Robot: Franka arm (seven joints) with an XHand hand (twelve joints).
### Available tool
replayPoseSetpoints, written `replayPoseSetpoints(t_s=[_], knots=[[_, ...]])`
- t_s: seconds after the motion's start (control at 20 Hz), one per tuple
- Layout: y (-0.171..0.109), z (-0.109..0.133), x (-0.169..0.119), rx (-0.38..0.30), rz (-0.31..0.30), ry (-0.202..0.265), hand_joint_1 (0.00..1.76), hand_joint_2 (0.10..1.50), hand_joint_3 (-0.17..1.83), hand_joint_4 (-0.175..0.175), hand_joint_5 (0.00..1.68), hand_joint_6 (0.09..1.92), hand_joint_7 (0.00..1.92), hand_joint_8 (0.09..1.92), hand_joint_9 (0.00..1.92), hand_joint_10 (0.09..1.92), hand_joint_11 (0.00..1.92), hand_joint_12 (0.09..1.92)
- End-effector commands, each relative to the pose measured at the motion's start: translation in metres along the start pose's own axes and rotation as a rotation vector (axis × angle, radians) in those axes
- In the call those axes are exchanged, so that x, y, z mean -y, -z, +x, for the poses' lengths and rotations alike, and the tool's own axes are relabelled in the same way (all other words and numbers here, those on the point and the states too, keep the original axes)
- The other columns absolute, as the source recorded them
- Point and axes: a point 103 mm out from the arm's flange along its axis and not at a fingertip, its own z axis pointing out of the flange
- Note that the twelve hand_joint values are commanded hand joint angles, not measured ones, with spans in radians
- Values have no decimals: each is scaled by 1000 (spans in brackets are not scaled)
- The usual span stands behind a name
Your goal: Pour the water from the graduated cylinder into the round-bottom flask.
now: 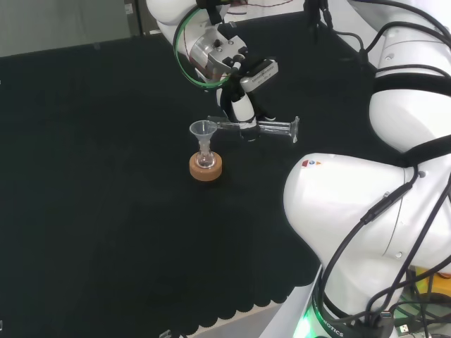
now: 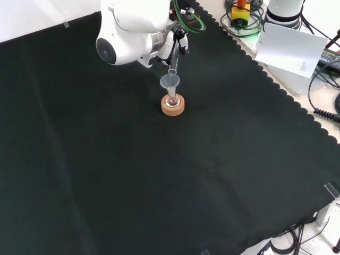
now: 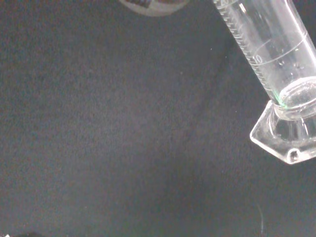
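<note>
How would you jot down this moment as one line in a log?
step: pouring | hand: shut on graduated cylinder, tipped about level | spout over funnel in round-bottom flask | flask on cork ring

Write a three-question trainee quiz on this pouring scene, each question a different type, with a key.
1. True or false: the cylinder stands upright on the cloth.
2. The flask sits on: A) a red ribbed ring, B) a cork ring, C) bare cloth.
3. Fill in: the cylinder's mouth is at the ___ set in the flask's neck.

Key:
1. False; the hand holds it tipped about level.
2. B
3. funnel
</note>
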Motion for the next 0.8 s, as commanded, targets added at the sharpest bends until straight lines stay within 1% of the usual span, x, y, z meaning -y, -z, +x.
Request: replayPoseSetpoints(t_s=[0.05,0.3,0.8], knots=[[0,1,0,2,8,-4,1145,1146,-1,-171,929,1077,1235,338,1468,87,1269,764],[1,3,3,6,14,-19,1146,1146,-1,-173,929,1077,1241,337,1468,87,1271,764],[1,2,3,5,15,-20,1148,1144,-1,-175,933,1071,1256,307,1472,87,1278,750]])
